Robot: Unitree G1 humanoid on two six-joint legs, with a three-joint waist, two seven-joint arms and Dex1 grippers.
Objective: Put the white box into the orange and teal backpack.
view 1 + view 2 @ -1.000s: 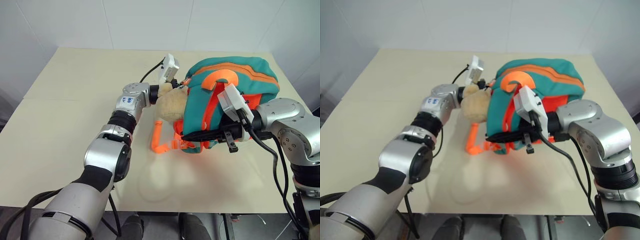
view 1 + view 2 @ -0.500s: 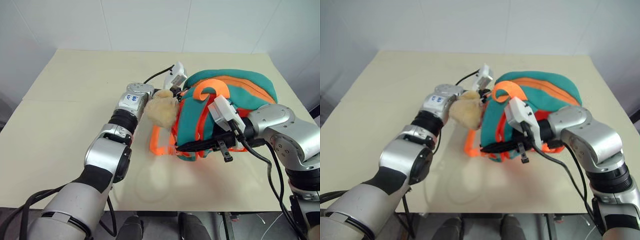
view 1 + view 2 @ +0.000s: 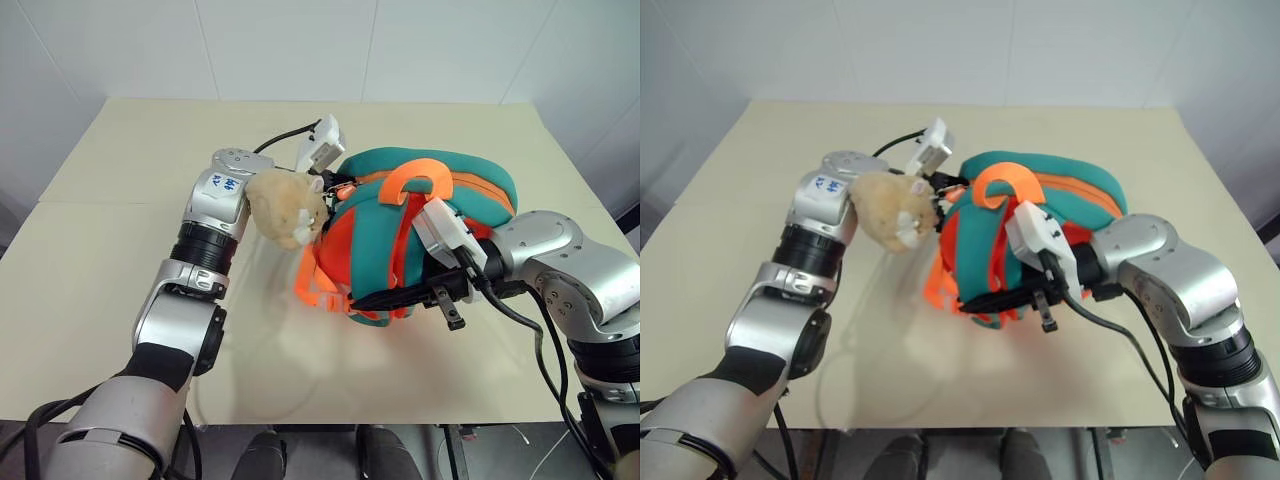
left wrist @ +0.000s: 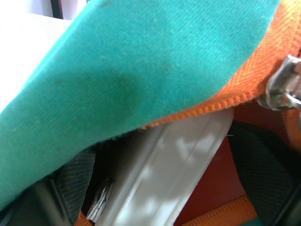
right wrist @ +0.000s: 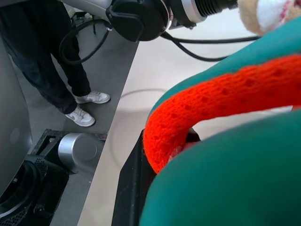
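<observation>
Beige table against white walls; a person's legs and white sneakers stand beside it. Orange and teal backpack lies mid-table, plush animal at its mouth. White box sits inside the backpack, under the teal flap. Left gripper at the opening, spread wide. Right gripper pinches the backpack's near edge.

The orange and teal backpack sits bunched on the table, plush toy at its left side. Inside its opening, the white box lies tilted under the teal flap.
</observation>
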